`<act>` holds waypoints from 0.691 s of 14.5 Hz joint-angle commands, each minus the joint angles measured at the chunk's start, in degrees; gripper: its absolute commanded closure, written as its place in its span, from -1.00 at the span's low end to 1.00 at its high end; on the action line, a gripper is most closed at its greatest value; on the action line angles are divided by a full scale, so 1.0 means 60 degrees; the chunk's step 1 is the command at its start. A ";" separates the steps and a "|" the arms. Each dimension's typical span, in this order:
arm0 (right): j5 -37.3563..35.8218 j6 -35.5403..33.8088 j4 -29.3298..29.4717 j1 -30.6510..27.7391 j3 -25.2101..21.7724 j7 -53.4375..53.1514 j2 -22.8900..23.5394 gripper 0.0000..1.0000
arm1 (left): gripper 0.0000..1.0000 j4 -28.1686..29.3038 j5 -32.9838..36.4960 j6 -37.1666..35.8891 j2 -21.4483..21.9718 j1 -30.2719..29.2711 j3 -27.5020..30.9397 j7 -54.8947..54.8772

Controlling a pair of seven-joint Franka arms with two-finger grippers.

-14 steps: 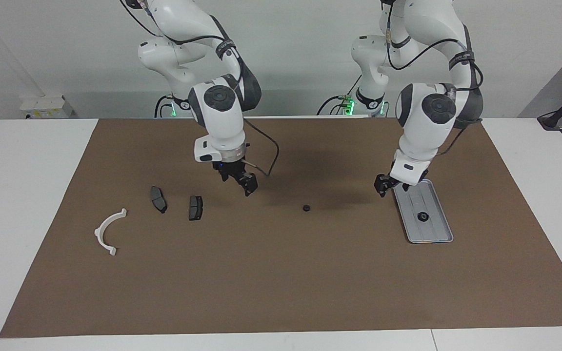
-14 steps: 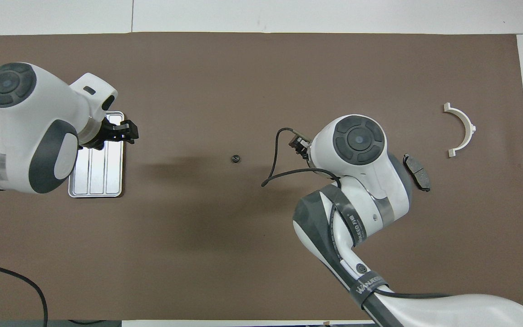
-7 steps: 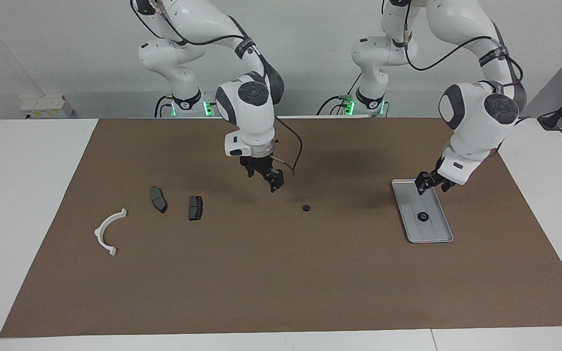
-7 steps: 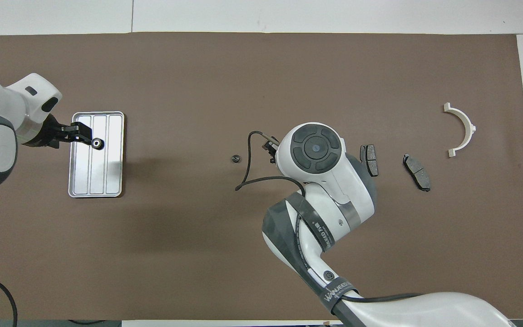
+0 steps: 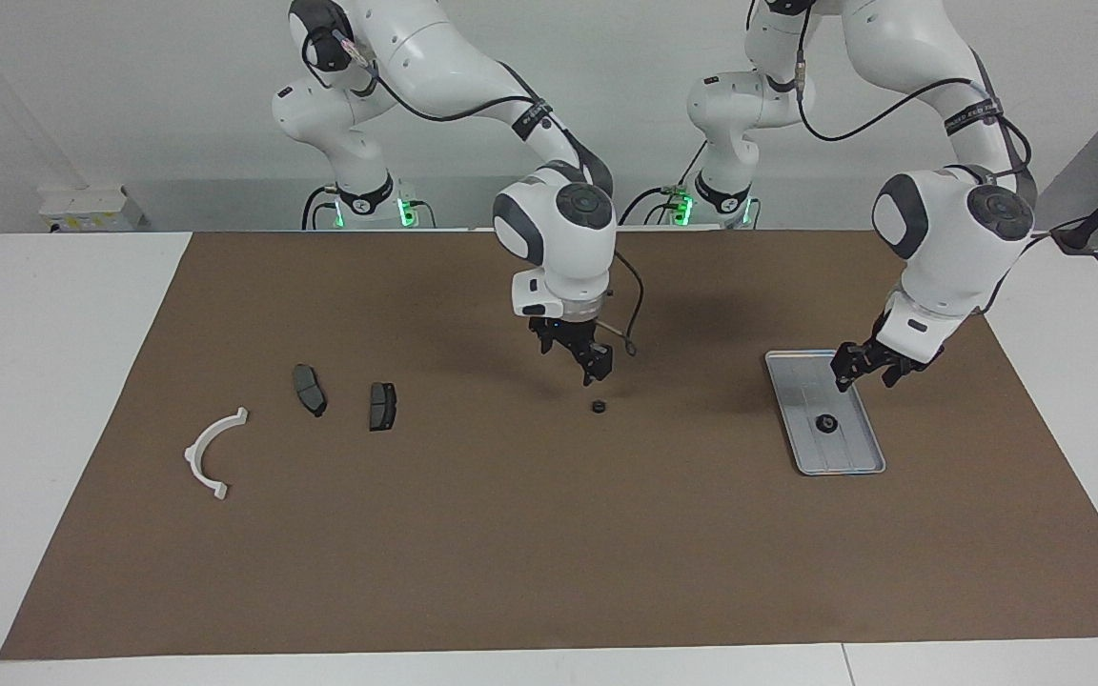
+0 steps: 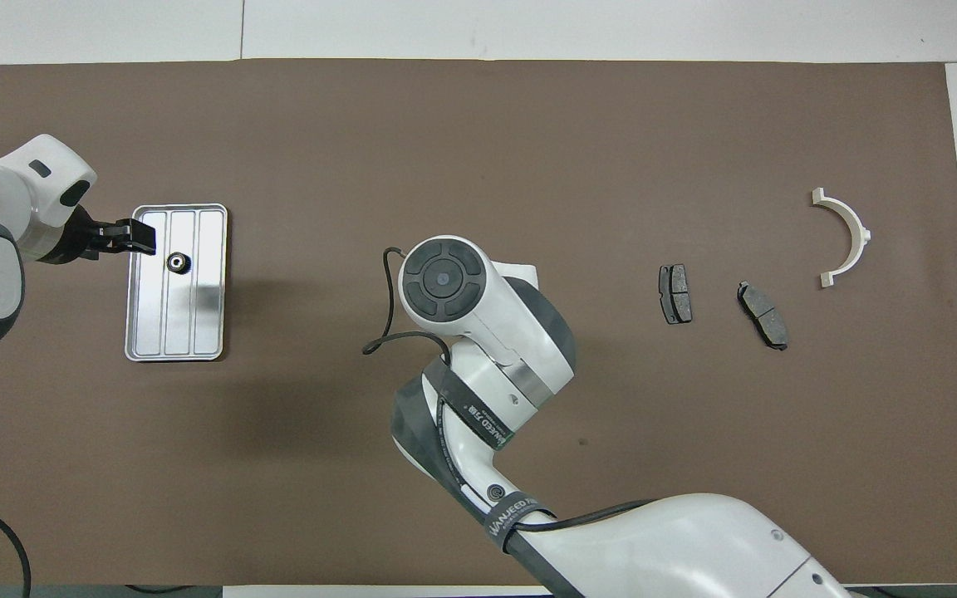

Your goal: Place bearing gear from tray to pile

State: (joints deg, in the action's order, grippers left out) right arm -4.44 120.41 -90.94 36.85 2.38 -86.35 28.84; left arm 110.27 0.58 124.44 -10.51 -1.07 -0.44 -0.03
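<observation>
the flat ribbed silver-grey metal tray (image 5: 843, 453) holds one small black ring-shaped bearing gear (image 5: 825, 424) in its middle channel, toward the twelve o'clock end in the overhead view; nothing else lies in it. a second small black gear (image 5: 597, 407) lies loose on the brown mat (image 5: 511, 553) near its centre, well apart from the pile at the facing view's nine o'clock: a white plastic half-ring bracket (image 5: 215, 453) and two dark grey brake pads (image 5: 309, 389) (image 5: 382, 406).

the right gripper (image 5: 593, 368) hangs spread and empty just above the loose gear, at its twelve o'clock in the facing view. the gear is tiny and round, so a descent slightly off centre would likely flick it away or pinch only its edge.

the left gripper (image 5: 862, 368) hovers over the tray's rim at the one o'clock corner; it is spread. a low sideways move could nudge the light tray and shift its gear.
</observation>
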 commanded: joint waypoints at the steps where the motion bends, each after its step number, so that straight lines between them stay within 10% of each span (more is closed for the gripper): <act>1: -0.0256 -0.0338 0.0814 0.0216 -0.0045 -0.0330 0.0684 -1.00 | -0.54 0.0619 -0.0141 0.1172 -0.0270 0.0047 -0.0015 -0.0155; 10: -0.1016 0.0232 0.1021 0.0333 -0.0001 -0.0492 0.1109 -1.00 | -0.54 0.1353 -0.0141 0.1966 -0.0651 0.0252 -0.0015 -0.0185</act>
State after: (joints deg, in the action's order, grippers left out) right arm -8.09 120.40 -86.24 38.64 2.25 -88.38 33.29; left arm 116.29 0.57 134.76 -15.39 0.29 -1.13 -0.03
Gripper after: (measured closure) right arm 0.000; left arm 0.198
